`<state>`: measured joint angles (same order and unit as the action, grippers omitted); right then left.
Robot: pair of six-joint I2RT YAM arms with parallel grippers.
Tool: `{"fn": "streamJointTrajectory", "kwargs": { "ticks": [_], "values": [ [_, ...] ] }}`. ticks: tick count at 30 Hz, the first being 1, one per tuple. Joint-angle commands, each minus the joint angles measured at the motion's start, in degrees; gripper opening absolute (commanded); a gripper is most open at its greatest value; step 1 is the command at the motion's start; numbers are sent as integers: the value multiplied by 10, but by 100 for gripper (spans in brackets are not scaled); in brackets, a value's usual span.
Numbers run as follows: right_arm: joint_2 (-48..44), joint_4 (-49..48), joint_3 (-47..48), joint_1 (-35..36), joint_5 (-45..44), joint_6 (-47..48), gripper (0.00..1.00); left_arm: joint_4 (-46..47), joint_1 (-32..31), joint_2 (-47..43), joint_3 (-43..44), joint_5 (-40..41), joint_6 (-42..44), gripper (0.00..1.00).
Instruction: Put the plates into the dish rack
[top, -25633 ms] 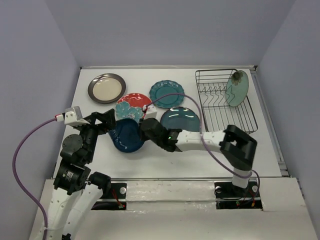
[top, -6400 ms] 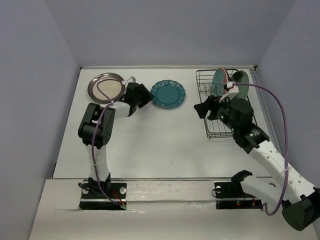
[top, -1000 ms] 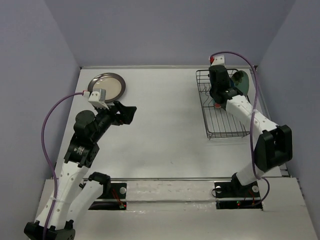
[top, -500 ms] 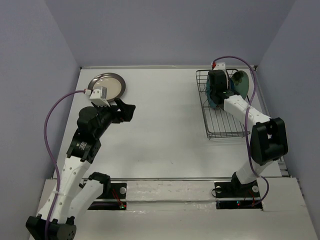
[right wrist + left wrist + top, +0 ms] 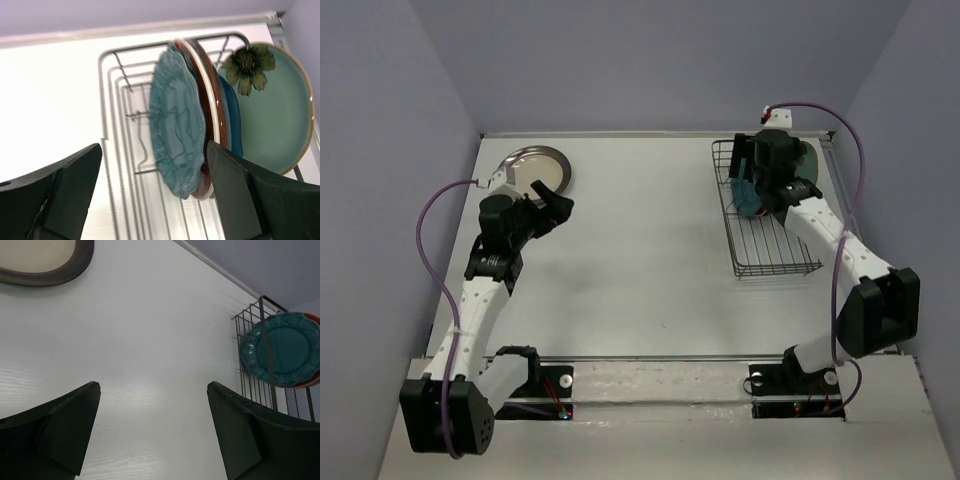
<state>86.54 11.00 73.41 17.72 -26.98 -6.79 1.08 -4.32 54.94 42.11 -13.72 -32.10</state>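
Standing upright in the black thin-wire dish rack [image 5: 775,262], the scalloped teal plate [image 5: 175,135] leans against the red floral plate [image 5: 209,120]. Right gripper [image 5: 153,145] fingers are spread wide, not pinching it. Left gripper [image 5: 153,390] gapes too, near the flat cream dark-rimmed plate [image 5: 45,255].

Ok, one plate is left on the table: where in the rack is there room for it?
The dish rack is bare wire from the scalloped teal plate to its near rim; the far end is crowded with upright plates.

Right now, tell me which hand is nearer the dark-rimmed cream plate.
Left. The left hand is at the cream plate's near-right edge; the right hand is across the table, over the dish rack.
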Motion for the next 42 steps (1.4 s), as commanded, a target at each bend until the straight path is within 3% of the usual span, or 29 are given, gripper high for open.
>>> {"fn": "streamJointTrajectory", "kwargs": {
  "ticks": [1,8,13,21,31,35,40,41,42],
  "values": [
    [-92,-5,31,18,102,-38,92,67,18,17,-33,33,-80,99],
    [-194,-20,-54,83,231,-96,94,124,32,111,-35,152,-166,99],
    [-268,-68,-151,95,291,-132,94,172,90,188,-25,164,-209,99],
    [-337,-91,-233,101,359,-175,94,233,157,337,12,146,-241,96],
    [-342,-134,-302,117,374,-204,94,284,164,532,127,108,-271,91],
    [-333,-143,-311,117,367,-203,94,314,164,586,163,88,-294,71],
    [-322,-144,-308,117,359,-204,94,350,165,623,167,74,-319,22],
    [-321,-144,-308,117,355,-203,94,363,166,621,156,70,-320,6],
    [-319,-143,-307,117,353,-203,94,373,168,619,150,65,-320,6]
  ]
}}
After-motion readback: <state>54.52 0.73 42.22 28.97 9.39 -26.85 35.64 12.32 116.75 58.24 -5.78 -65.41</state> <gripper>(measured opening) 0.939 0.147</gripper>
